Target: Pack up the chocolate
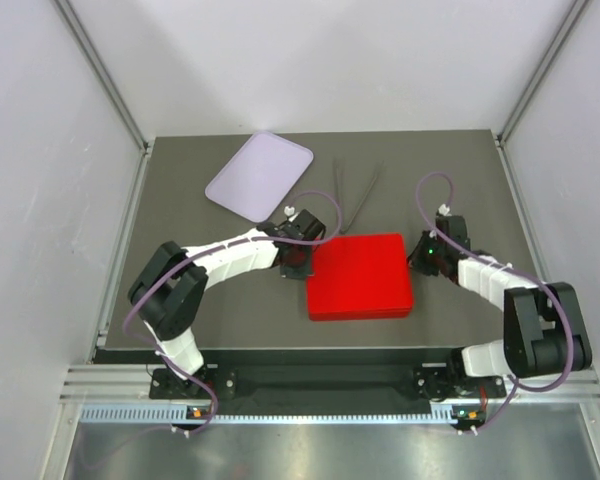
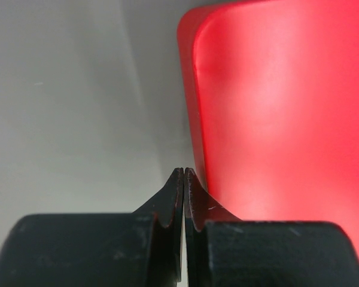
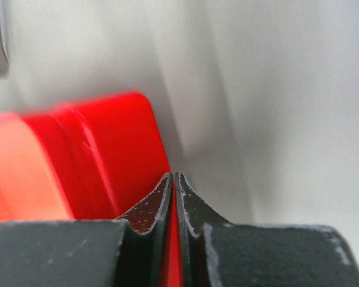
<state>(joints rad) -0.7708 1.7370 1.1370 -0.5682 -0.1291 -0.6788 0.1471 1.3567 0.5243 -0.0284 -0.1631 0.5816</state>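
No chocolate shows in any view. A closed red box (image 1: 360,275) lies flat in the middle of the dark table. My left gripper (image 1: 294,262) is shut and empty, low at the box's left edge. In the left wrist view its tips (image 2: 183,169) sit next to the box's rounded corner (image 2: 275,107). My right gripper (image 1: 423,258) is shut at the box's right edge. In the right wrist view its tips (image 3: 174,174) are beside the red box (image 3: 107,149), with red showing through the thin slit between the jaws.
An empty lavender tray (image 1: 258,175) lies at the back left of the table. Thin metal tongs (image 1: 355,190) lie behind the box. White walls with metal frame posts close in the table's sides and back.
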